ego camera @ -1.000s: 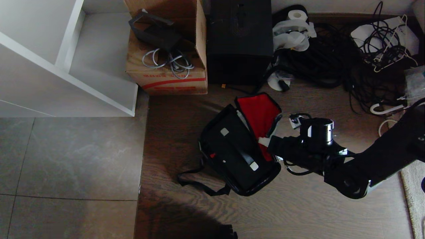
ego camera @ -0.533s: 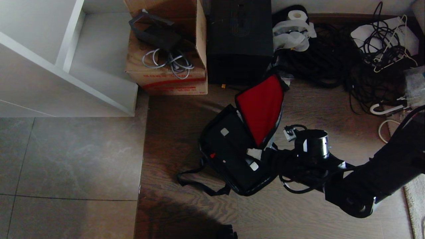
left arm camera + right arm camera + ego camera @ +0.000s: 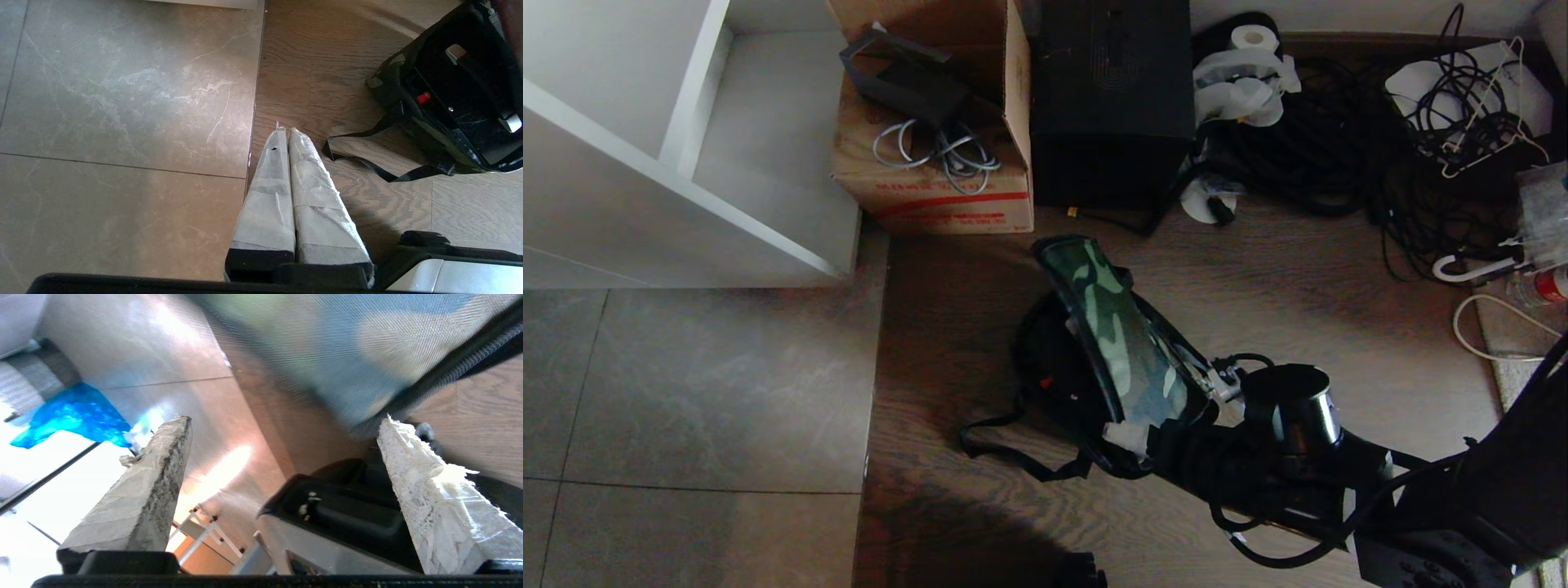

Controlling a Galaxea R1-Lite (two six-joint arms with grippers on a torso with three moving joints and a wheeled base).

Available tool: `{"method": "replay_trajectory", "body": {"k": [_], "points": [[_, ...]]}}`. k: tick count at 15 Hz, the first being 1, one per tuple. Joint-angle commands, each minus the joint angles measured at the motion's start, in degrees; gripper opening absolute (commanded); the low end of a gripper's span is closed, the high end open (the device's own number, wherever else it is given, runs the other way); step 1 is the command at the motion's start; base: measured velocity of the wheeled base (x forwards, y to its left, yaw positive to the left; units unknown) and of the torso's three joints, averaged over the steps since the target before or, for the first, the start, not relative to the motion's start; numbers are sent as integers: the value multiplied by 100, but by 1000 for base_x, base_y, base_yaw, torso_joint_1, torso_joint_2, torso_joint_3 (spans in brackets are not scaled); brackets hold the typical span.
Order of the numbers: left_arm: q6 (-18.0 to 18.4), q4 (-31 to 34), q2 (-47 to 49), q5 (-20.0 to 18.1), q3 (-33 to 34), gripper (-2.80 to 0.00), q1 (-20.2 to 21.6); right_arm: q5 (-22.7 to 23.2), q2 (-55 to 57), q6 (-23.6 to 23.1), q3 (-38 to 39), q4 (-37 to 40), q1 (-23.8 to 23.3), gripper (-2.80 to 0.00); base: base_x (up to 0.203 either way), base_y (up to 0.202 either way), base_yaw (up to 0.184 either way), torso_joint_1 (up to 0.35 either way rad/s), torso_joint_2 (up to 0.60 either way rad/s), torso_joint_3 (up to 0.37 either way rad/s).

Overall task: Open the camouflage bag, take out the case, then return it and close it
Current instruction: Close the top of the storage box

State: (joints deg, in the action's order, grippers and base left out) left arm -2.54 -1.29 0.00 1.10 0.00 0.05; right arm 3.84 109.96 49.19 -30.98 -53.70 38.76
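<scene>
The camouflage bag (image 3: 1119, 335) lies on the wood floor with its lid swung over the opening, camouflage face up and still tilted. Beside the lid, part of the black case (image 3: 1054, 367) with its red latch shows inside the bag. My right gripper (image 3: 1131, 437) is at the lid's near end, open. In the right wrist view its fingers (image 3: 159, 477) stand wide apart around nothing, with the blurred lid fabric (image 3: 347, 347) just past the fingertips of the right gripper (image 3: 286, 420). My left gripper (image 3: 284, 130) hangs parked and shut over the floor, left of the bag (image 3: 408, 122) and case (image 3: 453, 98).
Behind the bag stand a tall black box (image 3: 1111, 98) and a cardboard box (image 3: 931, 180) holding cables. A tangle of black cables (image 3: 1339, 147) fills the back right. A white shelf unit (image 3: 686, 163) is at the back left. The bag's black strap (image 3: 1013, 449) trails on the floor.
The lid has swung from leaning back with its red lining showing to lying over the case, camouflage side up. My right gripper followed it toward the near side and opened.
</scene>
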Motion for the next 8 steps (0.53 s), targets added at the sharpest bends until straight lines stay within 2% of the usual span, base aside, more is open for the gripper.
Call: {"method": "replay_trajectory", "body": {"k": [1,5,8], "points": [[-1,-3,0,5,62,-280,4,12,-399,36,-89,-3,57,0,0,0,0,0,0,0],[-10,-3,0,5,62,-280,4,386,-1193,61,-58,9,-104,0,0,0,0,0,0,0],[-1,-3,0,5,62,-280,4,556,-1319,56,-9,74,-539,0,0,0,0,0,0,0]]}}
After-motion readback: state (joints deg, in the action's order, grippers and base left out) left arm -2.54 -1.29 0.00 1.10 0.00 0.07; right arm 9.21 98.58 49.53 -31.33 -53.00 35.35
